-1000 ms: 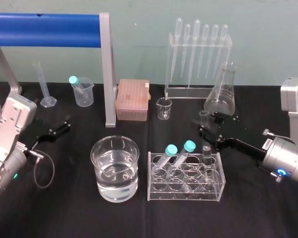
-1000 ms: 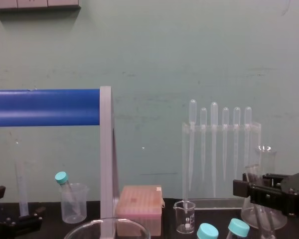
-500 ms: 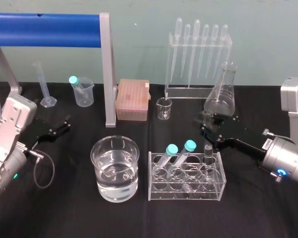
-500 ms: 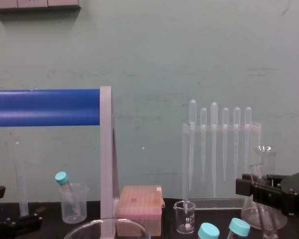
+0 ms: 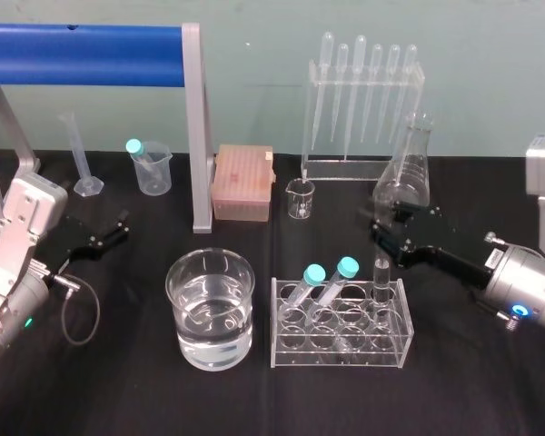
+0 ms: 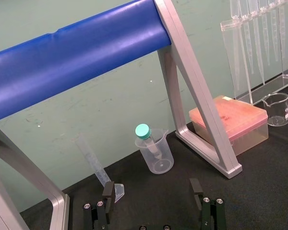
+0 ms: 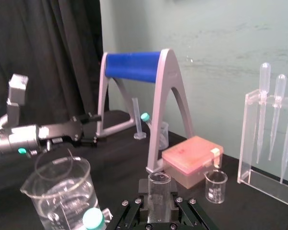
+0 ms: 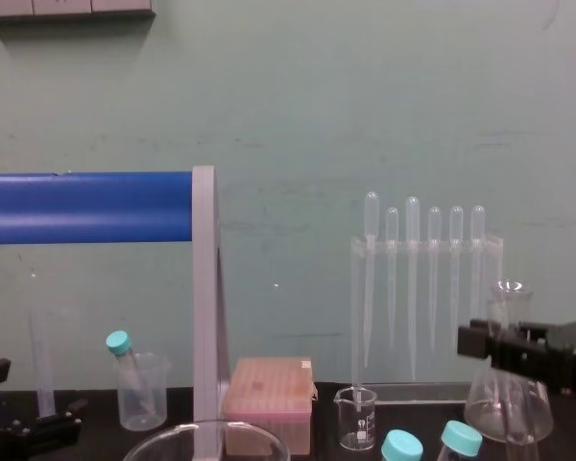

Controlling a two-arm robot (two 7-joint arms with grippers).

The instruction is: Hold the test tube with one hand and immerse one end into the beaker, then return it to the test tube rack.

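The test tube [image 5: 381,277] stands upright in the right end of the clear rack [image 5: 339,345], its top end in my right gripper [image 5: 381,241]. In the right wrist view the gripper [image 7: 159,194] is shut on the tube [image 7: 159,181], one black finger on each side of the glass near its rim. The wide beaker [image 5: 211,309], partly filled with clear liquid, stands left of the rack. My left gripper [image 5: 116,229] rests open at the far left of the table, its fingers [image 6: 106,193] spread with nothing between them.
Two teal-capped tubes [image 5: 330,282] lean in the rack's left half. Behind are a conical flask [image 5: 405,173], a tiny beaker [image 5: 301,198], a pipette stand [image 5: 361,109], a pink tip box [image 5: 243,182], a plastic cup [image 5: 151,167], a measuring cylinder [image 5: 83,154] and a blue-barred frame [image 5: 195,127].
My right gripper's fingers have closed onto the top of the test tube, and the gripper has risen slightly. The left arm has not moved.
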